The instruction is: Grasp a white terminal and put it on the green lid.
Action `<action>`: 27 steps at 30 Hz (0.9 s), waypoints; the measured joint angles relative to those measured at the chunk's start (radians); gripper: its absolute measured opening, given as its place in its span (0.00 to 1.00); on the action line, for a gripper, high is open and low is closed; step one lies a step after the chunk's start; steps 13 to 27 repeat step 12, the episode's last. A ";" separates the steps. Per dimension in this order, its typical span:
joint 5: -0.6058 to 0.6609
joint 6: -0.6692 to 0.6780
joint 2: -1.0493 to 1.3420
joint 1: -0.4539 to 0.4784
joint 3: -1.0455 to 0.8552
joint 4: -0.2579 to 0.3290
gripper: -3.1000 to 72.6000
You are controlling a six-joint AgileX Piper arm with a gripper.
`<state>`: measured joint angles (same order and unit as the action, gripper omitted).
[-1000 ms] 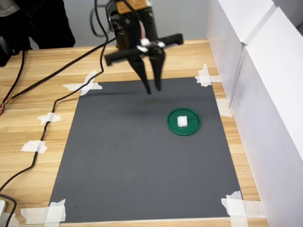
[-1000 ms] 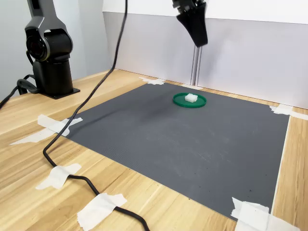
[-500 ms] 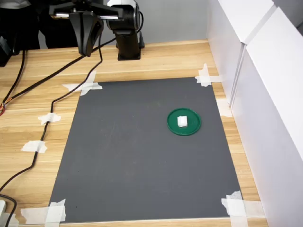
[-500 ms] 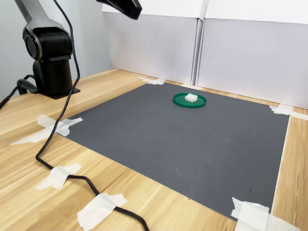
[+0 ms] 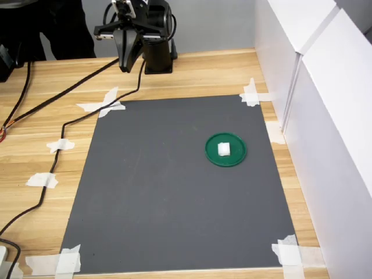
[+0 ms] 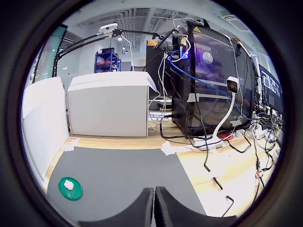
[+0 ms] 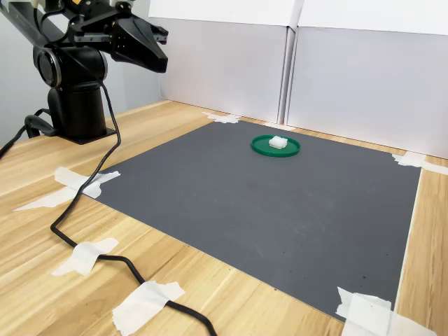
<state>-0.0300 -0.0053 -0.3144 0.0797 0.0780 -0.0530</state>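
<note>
Two dark fingers (image 6: 143,208) of the gripper (image 6: 154,206) are seen pressed together in the wrist view, with only a thin seam between them and nothing held. In the first exterior view the gripper (image 5: 129,55) is raised above the bare wood beyond the far edge of the mat, near the mat's far left corner, its tips pointing mostly level. In the second exterior view the gripper (image 7: 150,54) is seen high at the second exterior view's left, just in front of the black arm base (image 7: 75,98), which is planted on the wooden table (image 7: 42,280).

The white terminal (image 5: 224,149) is found lying on the green lid (image 5: 235,157), roughly at the disc's middle, well apart from the gripper. The lid is set flat on the dark grey mat (image 5: 174,197), nearer the mat's right edge than its left in the first exterior view and somewhat toward the far edge. In the second exterior view the terminal (image 7: 278,143) and lid (image 7: 264,148) are seen close to the mat's far edge, near the white wall panels (image 7: 350,84).

The mat is fixed to the table at its corners by strips of white tape (image 5: 290,254). A black cable (image 5: 64,125) is run across the wood along the mat's left edge, held down by further tape pieces.
</note>
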 joint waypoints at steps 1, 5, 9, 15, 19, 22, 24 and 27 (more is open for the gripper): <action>0.016 -0.002 0.033 0.000 -0.011 -0.001 0.02; 0.109 -0.007 0.128 0.000 -0.027 -0.026 0.02; 0.213 -0.009 0.181 0.000 -0.027 -0.046 0.02; 0.250 -0.009 0.211 0.000 -0.027 -0.046 0.02; 0.250 -0.009 0.211 0.000 -0.027 -0.046 0.02; 0.250 -0.009 0.211 0.000 -0.027 -0.046 0.02; 0.250 -0.009 0.211 0.000 -0.027 -0.046 0.02; 0.250 -0.009 0.211 0.000 -0.027 -0.046 0.02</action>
